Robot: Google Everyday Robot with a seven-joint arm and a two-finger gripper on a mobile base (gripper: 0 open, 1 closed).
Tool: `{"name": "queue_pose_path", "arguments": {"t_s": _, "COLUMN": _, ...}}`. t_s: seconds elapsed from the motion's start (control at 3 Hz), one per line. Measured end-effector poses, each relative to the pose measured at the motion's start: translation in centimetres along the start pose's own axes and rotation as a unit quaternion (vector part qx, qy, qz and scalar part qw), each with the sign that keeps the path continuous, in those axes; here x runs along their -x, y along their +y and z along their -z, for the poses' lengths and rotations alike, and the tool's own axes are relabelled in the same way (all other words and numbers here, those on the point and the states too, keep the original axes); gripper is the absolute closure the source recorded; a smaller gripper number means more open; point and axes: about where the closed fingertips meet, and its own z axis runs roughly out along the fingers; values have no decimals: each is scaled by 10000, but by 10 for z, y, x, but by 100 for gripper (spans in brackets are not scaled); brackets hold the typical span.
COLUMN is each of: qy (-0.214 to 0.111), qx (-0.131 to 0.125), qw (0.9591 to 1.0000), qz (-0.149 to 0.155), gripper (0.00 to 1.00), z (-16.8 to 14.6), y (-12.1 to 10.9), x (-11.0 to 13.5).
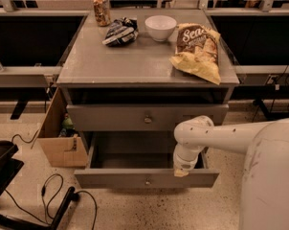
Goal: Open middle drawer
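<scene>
1. The middle drawer (111, 178) stands pulled well out from the front of the desk (135, 66). Its bare inside is open to view and its front panel hangs over the floor. It appears to be the middle one because the drawer (111, 119) above it sits shut, and anything below it is hidden.
2. The knob (148, 181) sits at the centre of the pulled-out front, and nothing is touching it.
3. The tool (181, 171) hangs at the end of the white arm (216, 135), down at the top edge of the drawer front and to the right of the knob. It looks to be on or just inside that edge.
4. Whether the tool is spread or pressed together cannot be told.
5. On the desk a can (102, 10), a dark packet (120, 31), a white bowl (160, 27) and a chip bag (198, 51) lie well apart from the work.
6. The opening looks essentially done. What seems left is for the tool to let go, if it is holding on, and lift clear of the drawer front.
</scene>
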Motion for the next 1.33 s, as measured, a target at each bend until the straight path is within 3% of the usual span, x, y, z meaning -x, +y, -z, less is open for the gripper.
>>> {"name": "queue_pose_path", "arguments": {"t_s": 0.33, "qy": 0, "qx": 0, "qw": 10000, "qz": 0, "gripper": 82, "z": 0, "y": 0, "x": 0}}
{"name": "queue_pose_path", "arguments": {"t_s": 1.33, "qy": 0, "qx": 1, "qw": 10000, "qz": 0, "gripper": 5, "z": 0, "y": 0, "x": 0}}
